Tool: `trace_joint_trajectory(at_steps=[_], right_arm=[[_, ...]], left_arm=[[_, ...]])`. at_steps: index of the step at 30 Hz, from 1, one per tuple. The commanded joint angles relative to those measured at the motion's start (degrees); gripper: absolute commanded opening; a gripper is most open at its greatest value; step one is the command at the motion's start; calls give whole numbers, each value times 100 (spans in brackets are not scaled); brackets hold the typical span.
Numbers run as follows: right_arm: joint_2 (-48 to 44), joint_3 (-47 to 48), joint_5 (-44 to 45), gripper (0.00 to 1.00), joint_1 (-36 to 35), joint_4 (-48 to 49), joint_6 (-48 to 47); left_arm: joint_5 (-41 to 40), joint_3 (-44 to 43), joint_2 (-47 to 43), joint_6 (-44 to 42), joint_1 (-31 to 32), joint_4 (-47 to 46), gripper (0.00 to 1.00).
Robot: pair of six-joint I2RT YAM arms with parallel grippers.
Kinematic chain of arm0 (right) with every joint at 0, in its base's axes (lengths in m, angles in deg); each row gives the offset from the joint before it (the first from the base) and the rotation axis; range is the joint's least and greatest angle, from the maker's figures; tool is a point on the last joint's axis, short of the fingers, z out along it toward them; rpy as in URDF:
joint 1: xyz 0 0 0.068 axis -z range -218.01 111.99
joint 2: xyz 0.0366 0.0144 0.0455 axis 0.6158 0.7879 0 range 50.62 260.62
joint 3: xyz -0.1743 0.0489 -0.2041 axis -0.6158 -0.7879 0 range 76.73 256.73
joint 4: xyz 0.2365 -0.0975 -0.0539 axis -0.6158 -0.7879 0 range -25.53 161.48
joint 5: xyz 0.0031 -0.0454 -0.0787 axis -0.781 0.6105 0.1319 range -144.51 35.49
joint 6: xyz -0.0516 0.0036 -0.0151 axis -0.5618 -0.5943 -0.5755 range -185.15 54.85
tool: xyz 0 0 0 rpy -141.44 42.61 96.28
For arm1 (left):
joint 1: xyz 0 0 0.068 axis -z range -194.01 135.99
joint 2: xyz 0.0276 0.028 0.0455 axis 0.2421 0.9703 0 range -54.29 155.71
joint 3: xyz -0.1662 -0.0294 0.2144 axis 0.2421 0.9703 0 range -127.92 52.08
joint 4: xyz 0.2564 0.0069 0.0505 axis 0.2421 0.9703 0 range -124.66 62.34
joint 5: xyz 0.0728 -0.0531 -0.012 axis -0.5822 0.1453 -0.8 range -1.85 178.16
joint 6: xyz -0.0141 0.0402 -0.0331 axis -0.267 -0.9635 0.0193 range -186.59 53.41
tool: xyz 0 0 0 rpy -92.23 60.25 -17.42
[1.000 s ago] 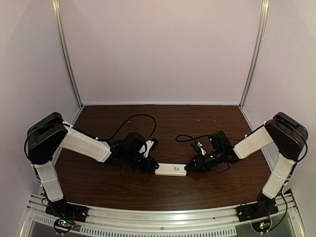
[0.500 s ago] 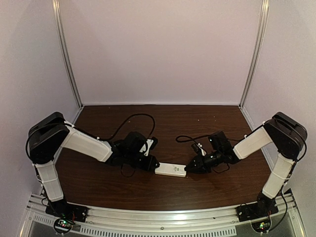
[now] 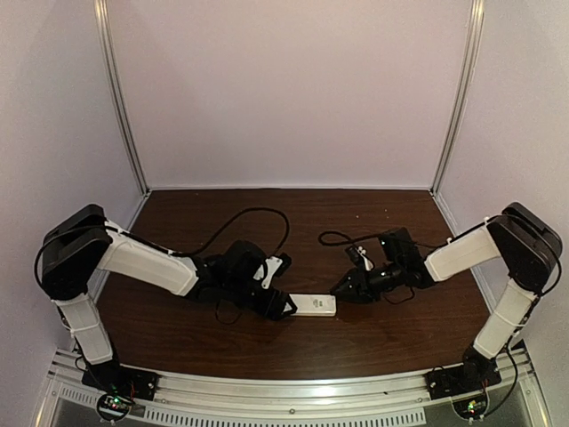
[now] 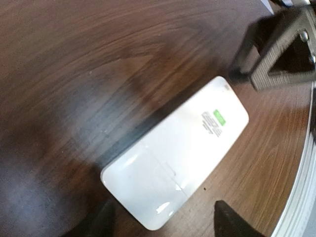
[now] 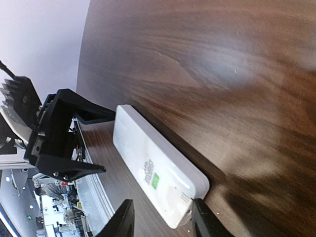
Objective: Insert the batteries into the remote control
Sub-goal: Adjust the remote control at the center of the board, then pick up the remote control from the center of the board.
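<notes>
The remote control (image 3: 313, 305) is a white handset lying flat on the dark wooden table, plain back up, with a small green label (image 4: 218, 117). My left gripper (image 3: 286, 308) stands open, its dark fingertips (image 4: 104, 223) either side of the remote's left end with gaps showing. My right gripper (image 3: 340, 292) is open at the remote's (image 5: 154, 168) right end; one of its fingertips (image 5: 205, 219) sits at the remote's corner and the other stands clear. The batteries are out of view.
Black cables (image 3: 240, 216) loop over the table behind both wrists. A metal rail (image 3: 293, 391) runs along the near edge by the arm bases. Pale walls close the back and both sides.
Both grippers have opened and let go of the remote, which now rests on the table. The right gripper has drawn back slightly to the right.
</notes>
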Motion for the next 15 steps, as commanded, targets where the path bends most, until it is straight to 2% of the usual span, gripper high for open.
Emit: trace_joint_trajectory(at_steps=[1, 3, 4, 9, 12, 15], right_arm=[[-639, 195, 101, 47, 297, -224, -295], [-909, 198, 134, 60, 425, -287, -330], [-1062, 216, 171, 63, 486, -354, -385], [-1915, 356, 508, 71, 680, -943, -810], [-2582, 486, 1069, 76, 704, -1309, -1137], [-3357, 572, 1716, 93, 715, -1457, -1472]], left_arm=[[-288, -99, -601, -810, -43, 520, 82], [-272, -225, -782, -1380, -47, 677, 96], [-295, -284, -875, -1605, -42, 688, 97], [-710, -559, -1152, -2419, -43, 954, 97], [-902, -716, -1313, -2871, -48, 874, 97], [-653, -597, -1527, -3614, -43, 350, 97]])
